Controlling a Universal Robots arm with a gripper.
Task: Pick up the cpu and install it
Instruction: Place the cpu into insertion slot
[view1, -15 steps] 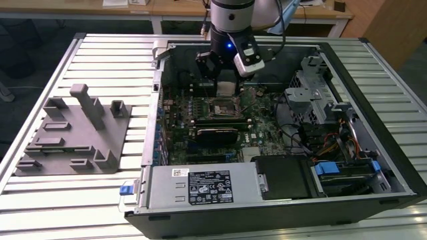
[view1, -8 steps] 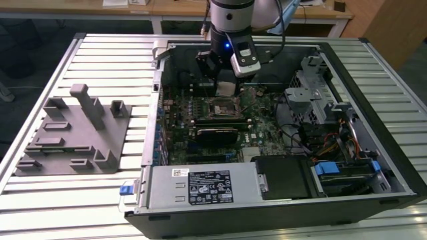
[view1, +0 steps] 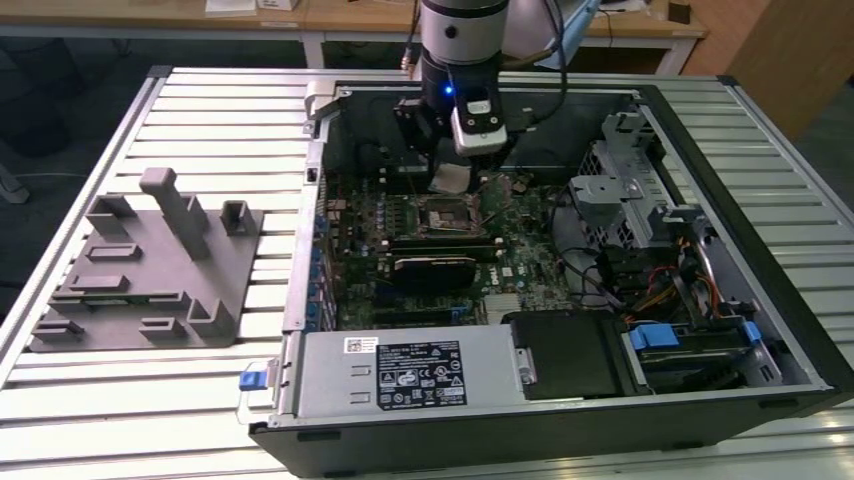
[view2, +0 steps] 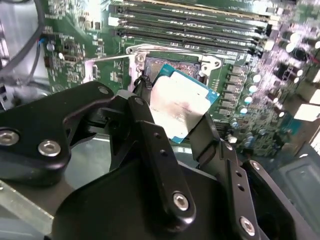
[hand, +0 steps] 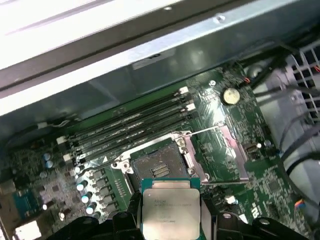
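**Arm** (view1: 461, 30): a cylindrical segment, finished in silver-grey and banded in black at the wrist. A small blue light (view1: 450, 92) is set into the wrist.
**Cable** (view1: 410, 50): black, thin, run along the arm's side in the exterior view.
**Camera block** (view1: 478, 125): pale grey, with rounded corners, mounted below the wrist.
**End effector** (view2: 175, 112): a matte black linkage of rounded bars, fastened with silver screws (view2: 49, 147) (socket heads). The fingers (view2: 155, 145) are drilled with small holes.

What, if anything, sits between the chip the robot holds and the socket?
Nothing visible does. The end effector holds the cpu close to the socket, which lies open and uncovered.
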